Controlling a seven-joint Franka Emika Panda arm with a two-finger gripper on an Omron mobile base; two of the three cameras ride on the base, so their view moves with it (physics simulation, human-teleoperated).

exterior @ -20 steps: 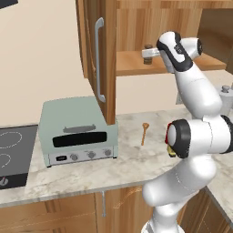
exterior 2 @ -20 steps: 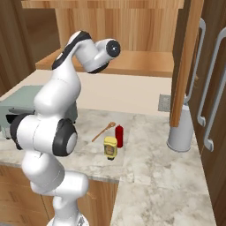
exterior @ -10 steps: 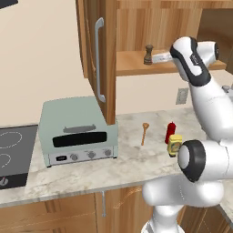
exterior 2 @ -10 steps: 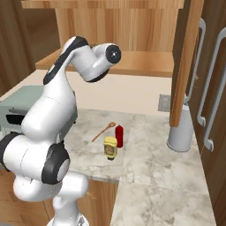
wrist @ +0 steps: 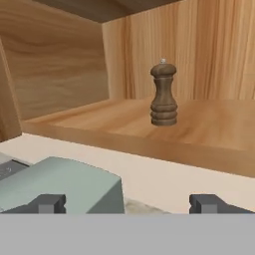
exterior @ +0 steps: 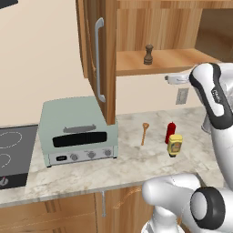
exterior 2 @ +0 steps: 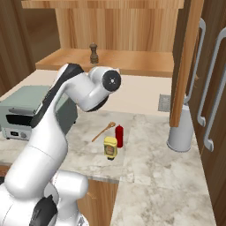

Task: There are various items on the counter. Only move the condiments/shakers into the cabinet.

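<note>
One shaker (exterior: 148, 54) is up on the cabinet shelf (exterior: 182, 61), upright, beyond and above the gripper (exterior: 172, 79), which hangs just off the shelf's front edge. Left base view: red squeeze bottle (exterior: 170, 132) and yellow labelled bottle (exterior: 174, 145) stand touching or nearly so on the counter (exterior: 136, 159), well below the gripper; label too small to read. Wooden spoon (exterior: 144, 133) lies just left of them. Grey-green toaster oven (exterior: 77, 130) sits far left of the gripper under the open cabinet door (exterior: 101, 54); open counter between oven and spoon

Right base view: shaker (exterior 2: 93, 53) sits alone on the shelf (exterior 2: 132, 62), free board on both sides. Yellow bottle (exterior 2: 111, 147) in front of the red one (exterior 2: 119, 135), spoon (exterior 2: 103, 131) beside them, grey canister (exterior 2: 180, 134) off right by the door edge. Wide bare counter (exterior 2: 150, 159) around the bottles

Hand view: fingertips (wrist: 48, 203) spread wide, nothing between them. Shaker (wrist: 163, 94) straight ahead, apart from the fingers, set back from the shelf lip (wrist: 149, 144) with clear board around it. Oven top (wrist: 55, 184) visible beyond the left finger
</note>
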